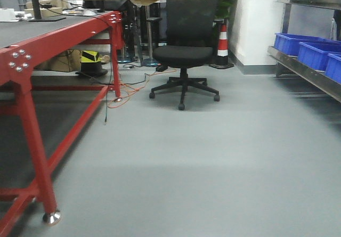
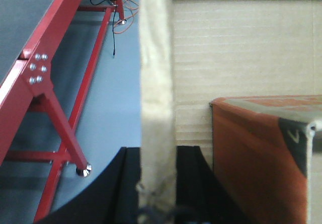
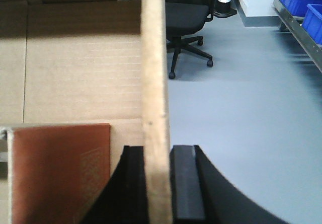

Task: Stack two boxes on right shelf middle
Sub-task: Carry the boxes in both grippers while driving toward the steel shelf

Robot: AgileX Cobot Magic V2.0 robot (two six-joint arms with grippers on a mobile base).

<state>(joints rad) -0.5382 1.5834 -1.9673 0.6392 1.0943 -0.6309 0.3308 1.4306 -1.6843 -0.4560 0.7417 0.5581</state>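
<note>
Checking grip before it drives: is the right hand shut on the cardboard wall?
Shut: the right hand presses black fingers against both faces of the brown corrugated cardboard box wall, no gap.

A pale brown, finely ribbed cardboard box [image 2: 241, 53] shows a rust-orange panel [image 2: 251, 158], edged by the matte black of the left gripper [image 2: 157, 156] and right gripper [image 3: 157, 156]. The bright red table frame [image 1: 32, 125] stands on a plain blue-grey floor [image 1: 213, 157] crossed by an orange cable [image 2: 123, 30]. The office chair [image 1: 184, 53] is black, the cone [image 1: 222, 39] red-and-white striped, the bins [image 1: 314, 53] vivid blue.
</note>
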